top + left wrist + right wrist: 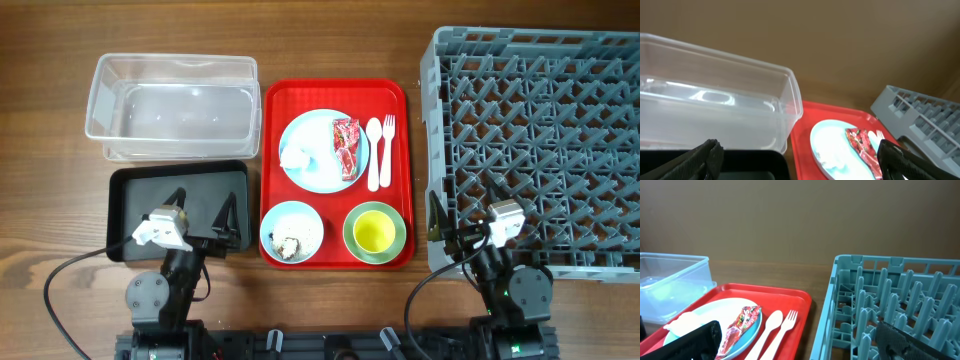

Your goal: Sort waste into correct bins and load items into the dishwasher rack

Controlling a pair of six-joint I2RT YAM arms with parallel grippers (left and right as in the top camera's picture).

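Observation:
On the red serving tray [335, 92], a light blue plate [320, 128] carries a white napkin ball [297, 157] and a red snack wrapper [347, 147]. A white spoon [374, 152] and fork [388, 150] lie beside it. A light blue bowl [300, 222] holds rice scraps [288, 245]. A pale green bowl [352, 232] holds a yellow cup [375, 232]. My left gripper [203, 215] is open and empty over the black tray [180, 185]. My right gripper [465, 215] is open and empty at the near left edge of the grey rack [540, 140].
The clear tub [170, 105] stands behind the black tray, left of the red tray. The left wrist view shows the tub [715, 110], plate [832, 145] and wrapper [862, 145]. The right wrist view shows the spoon [767, 330], fork [785, 325] and rack wall [830, 310].

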